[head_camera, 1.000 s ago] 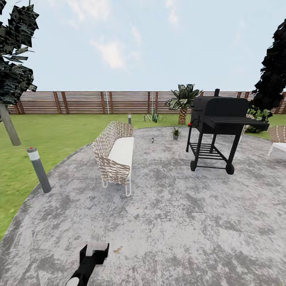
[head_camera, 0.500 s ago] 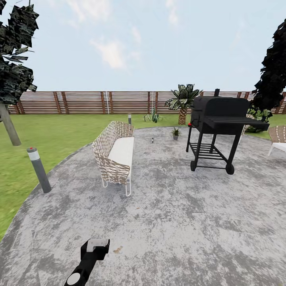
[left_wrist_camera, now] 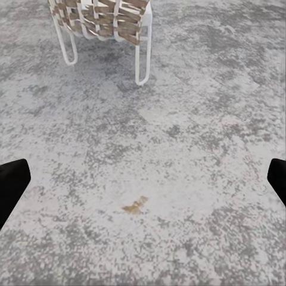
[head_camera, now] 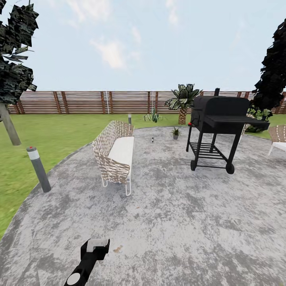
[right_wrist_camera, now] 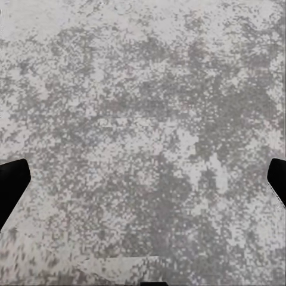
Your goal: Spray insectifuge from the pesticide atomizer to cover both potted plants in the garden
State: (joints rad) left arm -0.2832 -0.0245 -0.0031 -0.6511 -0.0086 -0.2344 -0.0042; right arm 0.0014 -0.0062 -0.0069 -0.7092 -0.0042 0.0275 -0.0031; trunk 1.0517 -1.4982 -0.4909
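Grey patio point(head_camera: 178, 222) carried one pesticide atomizer point(head_camera: 152, 140), label illegible, and one potted plant point(head_camera: 175, 133); left pincer point(left_wrist_camera: 143, 179) and right pincer point(right_wrist_camera: 143, 179) both gaped wide, empty.

Readable text: I can make out none anywhere.
Pesticide atomizer point(head_camera: 152, 140) label: too small for me to read.

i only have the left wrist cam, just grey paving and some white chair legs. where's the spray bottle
Observer: On the head view, the pesticide atomizer stands far ahead on the patio, beyond the wicker bench.
Operator: any plant near it
Observer: One potted plant sits to the atomizer's right, beside the black grill.
Operator: right gripper free?
Observer: Yes, the right wrist view shows its fingers spread wide with only paving between them.
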